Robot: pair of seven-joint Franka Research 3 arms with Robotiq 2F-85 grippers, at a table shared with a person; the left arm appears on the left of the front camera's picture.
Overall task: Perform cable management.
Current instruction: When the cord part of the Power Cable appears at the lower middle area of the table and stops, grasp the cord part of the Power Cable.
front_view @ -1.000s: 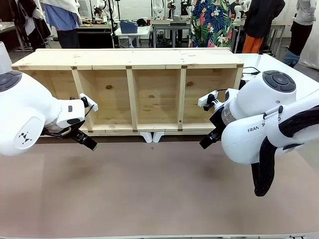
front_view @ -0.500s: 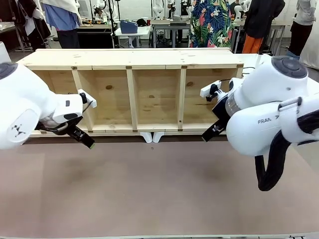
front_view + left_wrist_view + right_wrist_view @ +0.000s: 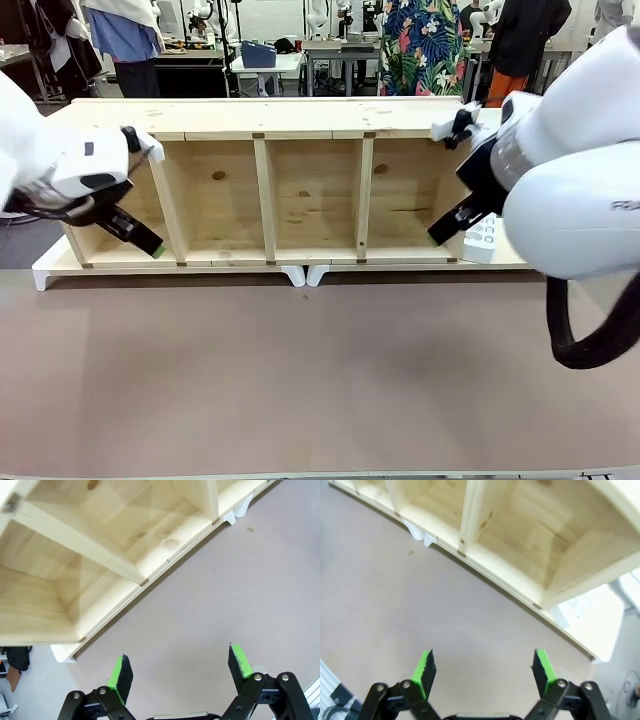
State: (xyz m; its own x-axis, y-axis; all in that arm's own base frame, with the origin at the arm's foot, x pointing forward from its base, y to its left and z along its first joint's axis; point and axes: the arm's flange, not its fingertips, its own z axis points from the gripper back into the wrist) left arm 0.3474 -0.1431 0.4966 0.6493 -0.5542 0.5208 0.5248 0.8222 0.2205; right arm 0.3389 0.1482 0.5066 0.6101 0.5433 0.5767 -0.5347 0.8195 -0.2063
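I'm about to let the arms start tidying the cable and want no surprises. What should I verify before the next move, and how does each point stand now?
1. The left gripper is open and holds nothing: ok.
2. The right gripper is open and holds nothing: ok.
3. Both are apart from the wooden shelf: ok, its front edge lies ahead of the fingers in both wrist views.
4. Where the cable lies: cannot tell.
5. The white power strip is found: ok, it lies at the shelf's right end, close to the right gripper.
6. Whether anything is plugged into the strip: cannot tell.
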